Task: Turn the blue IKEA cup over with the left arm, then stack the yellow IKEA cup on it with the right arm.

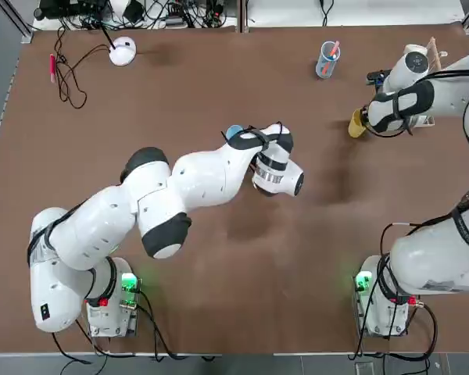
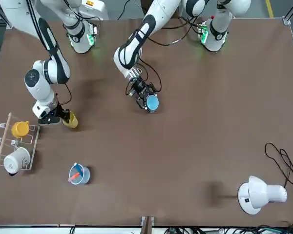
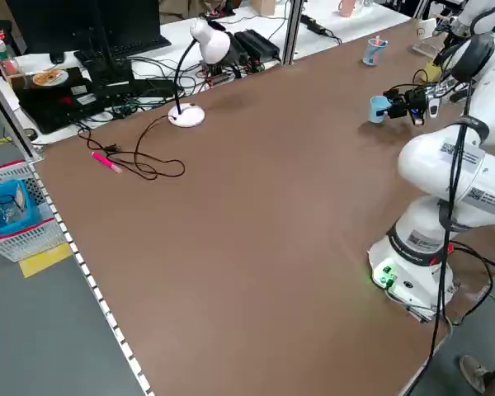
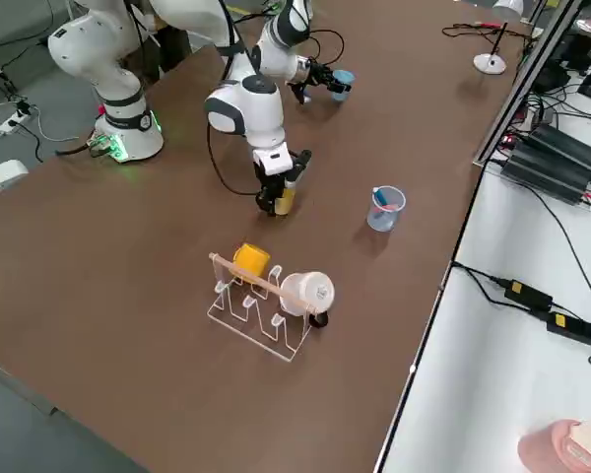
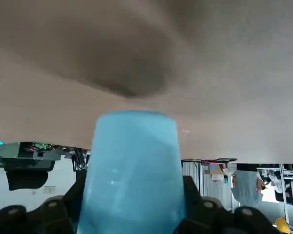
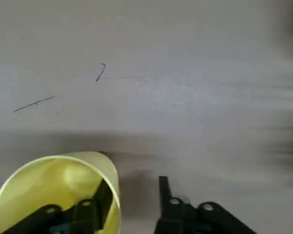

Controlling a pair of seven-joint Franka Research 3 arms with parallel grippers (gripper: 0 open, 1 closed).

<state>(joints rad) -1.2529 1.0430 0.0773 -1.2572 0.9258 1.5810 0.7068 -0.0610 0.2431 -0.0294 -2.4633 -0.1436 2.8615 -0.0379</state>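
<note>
Pale yellow, plain and round-mouthed, the yellow cup (image 6: 68,190) shows its open rim in the right wrist view; the blue cup (image 5: 132,170) is smooth, light and tapered. Open worktop (image 1: 219,297) surrounds both; the rack (image 4: 266,315) is near the yellow cup. The right tool (image 6: 136,202) stands apart, one finger inside the yellow cup's mouth, the other outside. The left tool (image 5: 132,204) is clamped on the blue cup, between its fingers.

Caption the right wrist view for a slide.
Right gripper at the yellow cup, one finger inside its open mouth, the other outside, over the table.
</note>
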